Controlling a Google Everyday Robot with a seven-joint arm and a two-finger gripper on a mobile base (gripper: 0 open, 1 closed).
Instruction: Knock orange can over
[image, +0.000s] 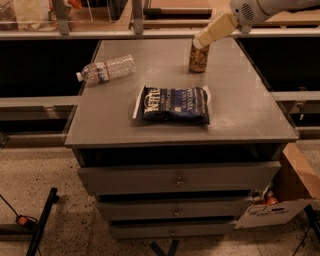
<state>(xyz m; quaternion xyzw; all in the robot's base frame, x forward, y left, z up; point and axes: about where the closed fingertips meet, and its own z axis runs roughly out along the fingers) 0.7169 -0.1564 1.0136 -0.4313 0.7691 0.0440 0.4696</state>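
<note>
The orange can (198, 59) stands upright at the back of the grey surface (245, 105), beyond a blue chip bag (174, 104). The end effector (204, 39) slants down from the upper right toward the can's top rim. I cannot tell whether it is open or closed.

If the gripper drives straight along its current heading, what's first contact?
Most likely the orange can. The gripper points down toward image left, its tip still above the can's upper rim, at the back of the grey cabinet top. Depth is unclear, but it is not touching yet.
</note>
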